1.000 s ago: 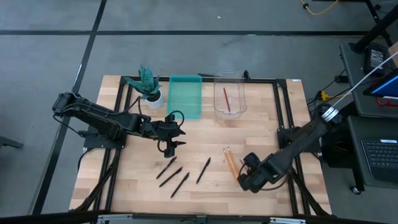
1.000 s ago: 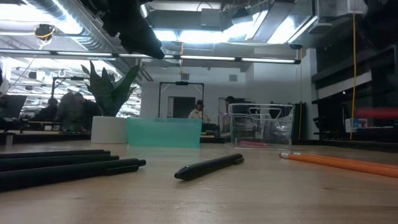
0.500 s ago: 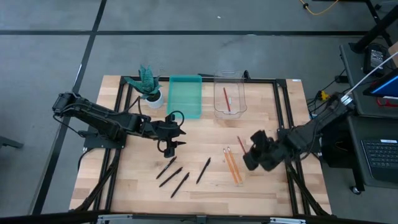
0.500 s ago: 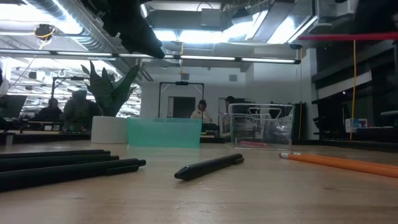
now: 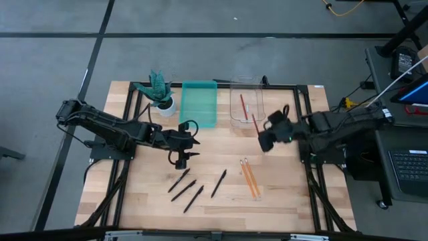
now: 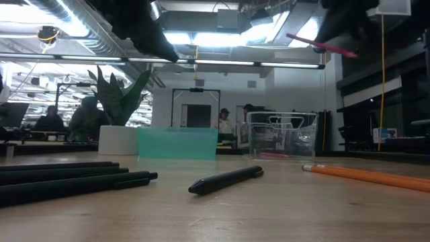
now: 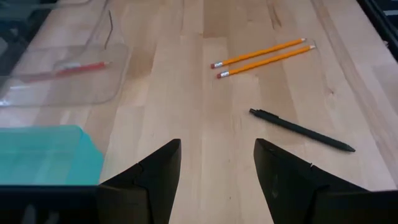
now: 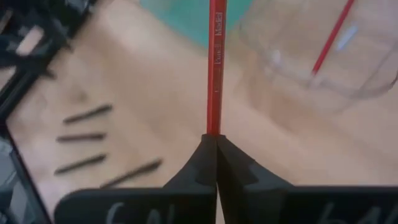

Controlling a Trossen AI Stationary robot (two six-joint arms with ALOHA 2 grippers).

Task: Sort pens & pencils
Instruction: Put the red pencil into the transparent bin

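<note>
My right gripper point(image 5: 262, 137) hangs in the air near the clear bin point(image 5: 247, 102), shut on a red pencil point(image 5: 256, 125) that shows high up in the low view point(image 6: 321, 45). Another red pencil point(image 5: 243, 107) lies inside the bin. Two orange pencils point(image 5: 249, 177) lie side by side on the table. Several black pens point(image 5: 194, 184) lie near the front middle. My left gripper point(image 5: 182, 159) is open above the table beyond the pens and holds nothing point(image 7: 217, 174). My right gripper pinches the red pencil near one end point(image 8: 214, 127) between its two shut fingers point(image 8: 213, 146). The pencil sticks out from the fingertips, at an angle to the fingers. It is lifted clear of the table and slopes slightly in the low view.
A teal tray point(image 5: 199, 104) sits left of the clear bin at the far side. A small potted plant point(image 5: 160, 90) stands at the far left. Black frame rails point(image 5: 304, 120) run along the table's sides. Bare wood shows between the pens and the trays.
My right gripper has risen from the table's near right, beside the orange pencils, and swung toward the far edge and the clear bin, carrying the red pencil lifted clear. It has turned on the way.
</note>
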